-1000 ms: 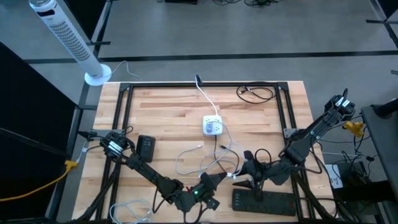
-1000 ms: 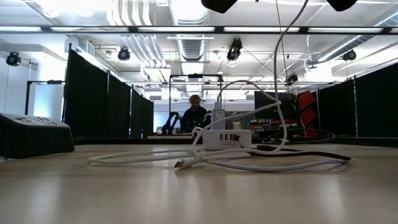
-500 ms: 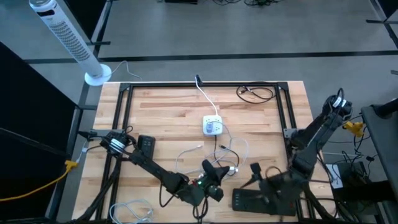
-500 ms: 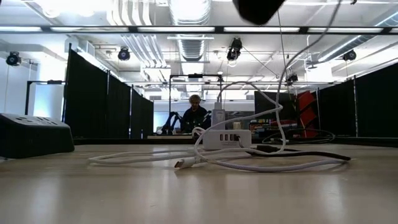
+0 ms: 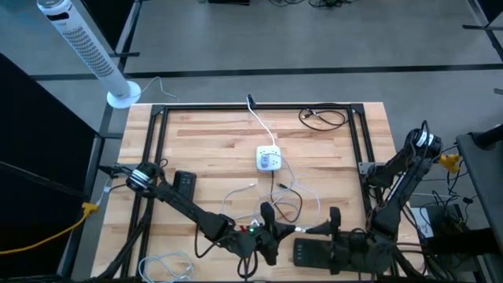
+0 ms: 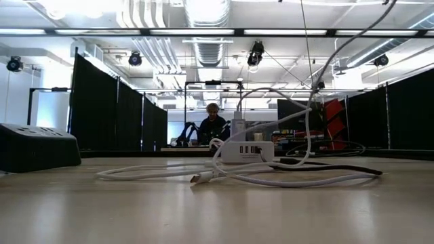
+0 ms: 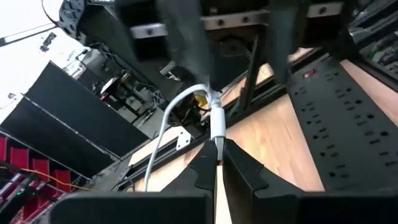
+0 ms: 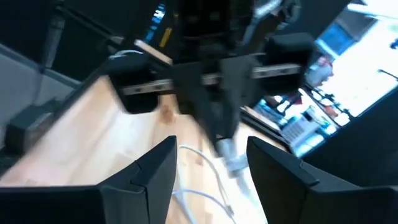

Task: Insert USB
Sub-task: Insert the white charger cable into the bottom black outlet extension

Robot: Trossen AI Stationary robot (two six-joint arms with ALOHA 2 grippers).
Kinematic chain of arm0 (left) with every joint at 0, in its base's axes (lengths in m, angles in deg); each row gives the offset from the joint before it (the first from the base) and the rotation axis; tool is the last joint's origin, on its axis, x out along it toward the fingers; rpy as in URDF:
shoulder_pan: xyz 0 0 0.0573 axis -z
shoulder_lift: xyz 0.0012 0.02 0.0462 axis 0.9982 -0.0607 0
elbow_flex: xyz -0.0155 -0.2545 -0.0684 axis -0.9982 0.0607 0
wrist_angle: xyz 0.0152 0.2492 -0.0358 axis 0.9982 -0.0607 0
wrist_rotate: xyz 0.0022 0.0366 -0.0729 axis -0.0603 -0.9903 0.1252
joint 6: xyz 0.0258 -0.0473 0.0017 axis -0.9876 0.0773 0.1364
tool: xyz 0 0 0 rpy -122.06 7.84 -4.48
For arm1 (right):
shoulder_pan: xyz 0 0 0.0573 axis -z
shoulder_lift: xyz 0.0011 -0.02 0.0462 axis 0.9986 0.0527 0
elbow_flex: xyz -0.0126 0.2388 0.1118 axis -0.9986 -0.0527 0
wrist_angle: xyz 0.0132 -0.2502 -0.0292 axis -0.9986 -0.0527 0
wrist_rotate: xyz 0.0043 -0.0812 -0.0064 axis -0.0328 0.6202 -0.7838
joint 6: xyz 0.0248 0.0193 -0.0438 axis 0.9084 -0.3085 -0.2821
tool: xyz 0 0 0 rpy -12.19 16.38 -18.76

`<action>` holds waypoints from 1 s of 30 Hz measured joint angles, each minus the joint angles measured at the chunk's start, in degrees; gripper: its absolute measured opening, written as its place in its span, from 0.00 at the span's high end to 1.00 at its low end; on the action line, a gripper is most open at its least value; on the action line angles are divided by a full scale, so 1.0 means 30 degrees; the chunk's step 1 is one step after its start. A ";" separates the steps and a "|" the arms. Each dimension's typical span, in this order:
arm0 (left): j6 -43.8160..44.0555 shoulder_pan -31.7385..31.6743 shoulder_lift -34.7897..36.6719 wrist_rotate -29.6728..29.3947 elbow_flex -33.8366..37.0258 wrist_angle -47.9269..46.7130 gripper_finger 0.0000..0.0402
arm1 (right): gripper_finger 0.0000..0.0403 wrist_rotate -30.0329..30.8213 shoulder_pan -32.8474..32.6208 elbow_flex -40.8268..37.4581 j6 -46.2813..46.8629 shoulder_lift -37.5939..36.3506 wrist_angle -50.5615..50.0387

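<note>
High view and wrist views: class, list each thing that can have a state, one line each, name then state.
Left gripper: shut on the white USB cable, plug lifted off the table.
Right gripper: open, empty, facing the left gripper.
White USB cable: unplugged, held.
White charging hub: flat on the table, its own cord attached.
Black power strip: lying at the near edge.

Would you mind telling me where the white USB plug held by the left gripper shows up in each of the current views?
High view: USB plug, near the table's front edge, at the left gripper.
Low view: not in it; only its cable rises out of frame.
Left wrist view: plug centre, between the fingers.
Right wrist view: plug centre, blurred.
Shared landmark: the black power strip.
</note>
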 joint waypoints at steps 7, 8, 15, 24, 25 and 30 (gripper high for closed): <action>0.0480 0.0000 0.0000 0.0051 0.0007 -0.0494 1.00 | 0.55 0.0138 0.0696 0.0178 0.0125 -0.0013 -0.0043; 0.0480 0.0000 0.0000 0.0045 0.0007 -0.0563 1.00 | 0.55 -0.0048 0.0795 0.0178 0.0167 -0.0013 -0.0052; 0.0480 0.0000 0.0000 0.0043 0.0007 -0.0612 1.00 | 0.59 -0.1567 0.1568 0.0185 0.1314 -0.0020 -0.0615; 0.0695 0.0000 0.0000 -0.0019 0.0007 -0.0798 1.00 | 0.77 -0.1741 0.1607 0.0200 0.1994 -0.0027 -0.1807; 0.0921 -0.0013 0.0000 -0.0023 0.0007 -0.0848 1.00 | 0.79 -0.1729 0.1664 0.0200 0.2246 -0.0027 -0.2026; 0.1485 -0.0051 0.0007 -0.0235 0.0007 -0.1269 1.00 | 0.84 -0.1733 0.1805 0.0200 0.2752 -0.0034 -0.2368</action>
